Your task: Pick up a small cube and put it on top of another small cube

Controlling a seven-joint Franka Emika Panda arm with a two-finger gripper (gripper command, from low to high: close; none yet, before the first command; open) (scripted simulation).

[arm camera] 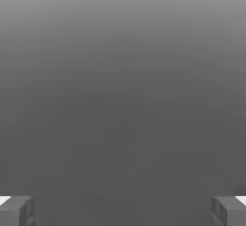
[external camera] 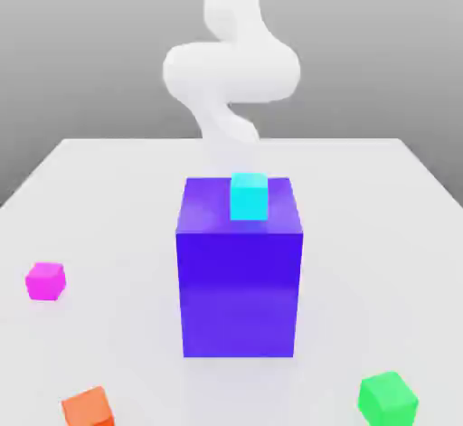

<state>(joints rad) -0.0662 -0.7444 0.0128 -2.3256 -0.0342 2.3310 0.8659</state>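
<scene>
The gripper has its jaws spread wide apart with nothing between them; in the hand view the two fingertips sit at opposite edges against plain grey. In the exterior view the white arm rises behind a big blue block, which carries a cyan cube on its top. The small pink cube lies on the white table, well off toward the exterior view's left, with an orange cube nearer the front and a green cube at front right
</scene>
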